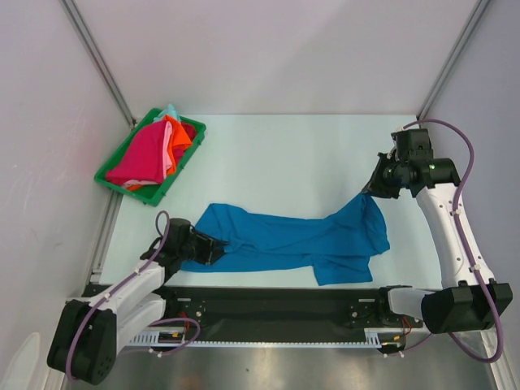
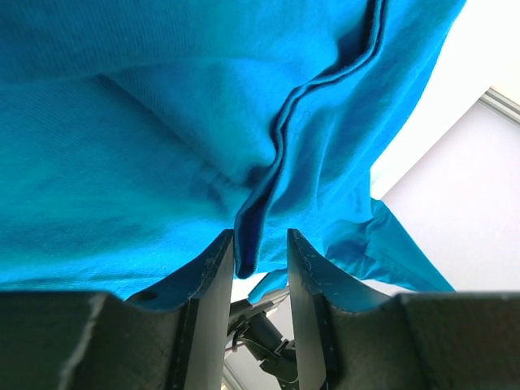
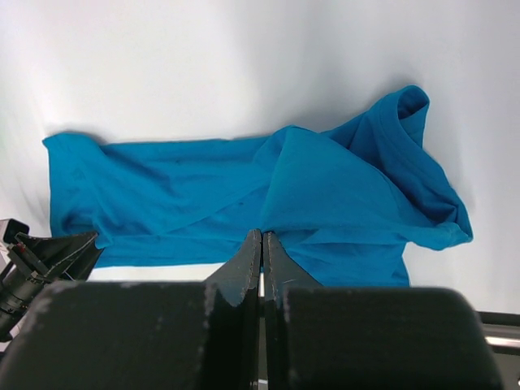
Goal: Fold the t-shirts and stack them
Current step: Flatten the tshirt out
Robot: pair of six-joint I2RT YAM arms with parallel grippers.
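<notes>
1. Cloth of blue t-shirt (image 1: 284, 240) looks soft, light, limp; it lies along worktop's (image 1: 268, 146) near edge.
2. Right fingers (image 3: 248, 260) pinch one end; left fingers (image 2: 213, 276), narrow, straddle a hem fold, the likeliest hold.

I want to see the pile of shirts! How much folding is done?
Nothing looks folded or stacked yet. In hand: the blue t-shirt lies stretched across the table, the right gripper shut on one end, a hem fold between the left gripper's parted jaws at the other. Left to do: fold it, then the magenta t-shirt, orange t-shirt and the rest heaped in the green tray.
</notes>
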